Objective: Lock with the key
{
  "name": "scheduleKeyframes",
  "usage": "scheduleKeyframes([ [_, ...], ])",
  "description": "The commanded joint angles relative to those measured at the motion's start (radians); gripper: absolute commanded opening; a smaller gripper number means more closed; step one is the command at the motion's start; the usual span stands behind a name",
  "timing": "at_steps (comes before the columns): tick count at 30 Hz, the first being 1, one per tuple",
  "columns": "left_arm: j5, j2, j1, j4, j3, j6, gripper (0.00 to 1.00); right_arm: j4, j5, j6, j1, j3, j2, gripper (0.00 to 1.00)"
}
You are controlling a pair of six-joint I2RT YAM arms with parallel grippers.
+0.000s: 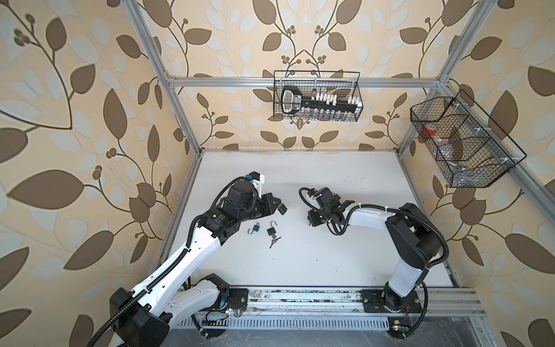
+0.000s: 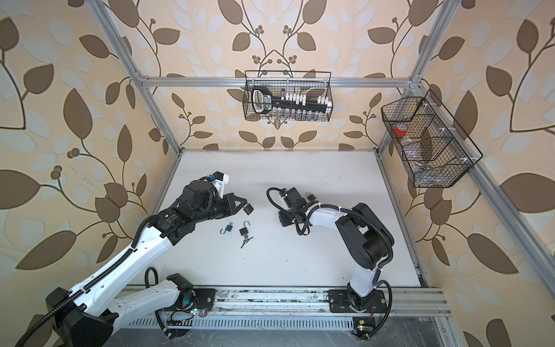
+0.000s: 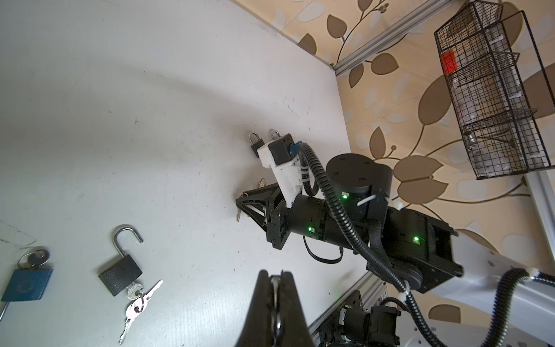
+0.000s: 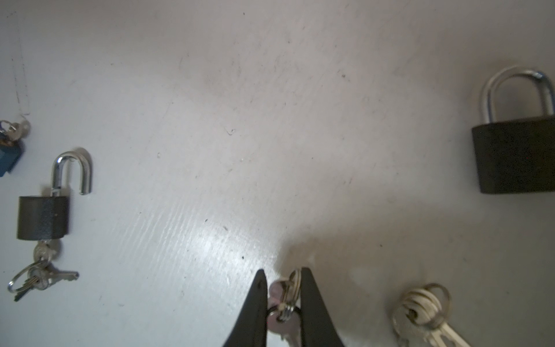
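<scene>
My left gripper is shut on the silver shackle of a black padlock, held above the table; the shackle shows between the pinched jaws. Low over the table, my right gripper is shut on a key and its ring. In the left wrist view the key pokes out below that gripper. An open black padlock with keys in its body lies on the table below my left gripper. A blue padlock lies beside it.
A closed black padlock and a loose bunch of keys lie near my right gripper. A second closed padlock stands by the right wrist camera. Wire baskets hang on the back wall and the right wall.
</scene>
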Motion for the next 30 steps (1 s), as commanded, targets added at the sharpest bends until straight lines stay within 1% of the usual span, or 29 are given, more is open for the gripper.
scheduleKeyframes([
  [1, -0.011, -0.031, 0.013, 0.022, -0.006, -0.007, 0.0, -0.011, 0.002, 0.001, -0.007, 0.032, 0.018, 0.16],
  [4, -0.015, -0.037, 0.015, 0.016, -0.008, -0.003, 0.0, -0.016, -0.003, 0.0, -0.01, 0.038, 0.015, 0.22],
  [8, -0.017, -0.046, 0.015, 0.014, -0.01, -0.003, 0.0, -0.03, -0.016, -0.002, -0.011, 0.049, 0.007, 0.32],
  [11, -0.018, -0.05, 0.015, 0.012, -0.01, -0.003, 0.0, -0.039, -0.02, -0.003, -0.011, 0.05, -0.007, 0.37],
  [16, -0.016, -0.049, 0.015, 0.016, -0.01, -0.002, 0.0, -0.059, -0.01, -0.006, -0.011, 0.052, -0.031, 0.4],
  [18, -0.016, -0.051, 0.015, 0.015, -0.009, 0.002, 0.0, -0.062, 0.007, -0.005, -0.011, 0.045, -0.067, 0.41],
  [21, -0.009, -0.058, 0.017, 0.024, -0.006, 0.017, 0.0, -0.049, 0.039, -0.005, -0.01, 0.01, -0.169, 0.42],
  [23, 0.02, -0.067, 0.017, 0.054, -0.008, 0.03, 0.0, -0.021, 0.053, -0.008, -0.01, -0.034, -0.273, 0.43],
  [28, 0.163, -0.077, 0.016, 0.174, -0.007, 0.053, 0.0, 0.094, 0.012, -0.046, -0.003, -0.164, -0.567, 0.46],
  [30, 0.197, -0.065, 0.015, 0.2, 0.008, 0.053, 0.0, 0.116, 0.011, -0.071, 0.015, -0.188, -0.67, 0.46],
])
